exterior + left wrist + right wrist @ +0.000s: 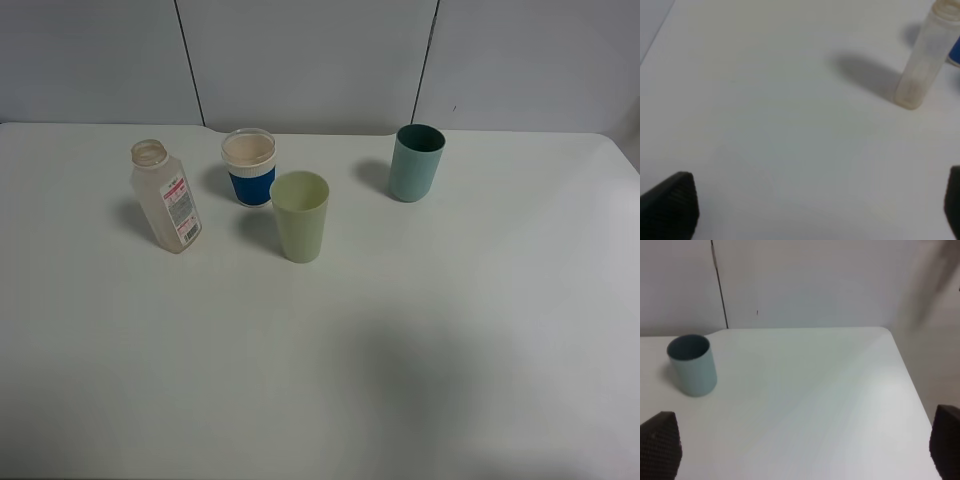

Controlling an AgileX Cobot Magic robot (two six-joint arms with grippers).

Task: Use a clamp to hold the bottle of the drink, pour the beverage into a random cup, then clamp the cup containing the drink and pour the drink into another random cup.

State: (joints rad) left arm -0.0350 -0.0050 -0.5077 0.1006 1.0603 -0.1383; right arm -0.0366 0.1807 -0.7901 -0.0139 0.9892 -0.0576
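A clear uncapped drink bottle (167, 196) with a red and white label stands at the left of the white table; it also shows in the left wrist view (925, 60). Beside it stand a blue cup with a pale rim (249, 167), a light green cup (299, 216) and a teal cup (416, 162), which the right wrist view also shows (691, 365). Neither gripper shows in the exterior high view. My left gripper (815, 207) is open and empty, well short of the bottle. My right gripper (802, 447) is open and empty, away from the teal cup.
The white table (400, 330) has a grey panelled wall (310, 60) behind it. The table's right edge and far corner (890, 335) show in the right wrist view. A sliver of the blue cup (955, 52) sits behind the bottle in the left wrist view.
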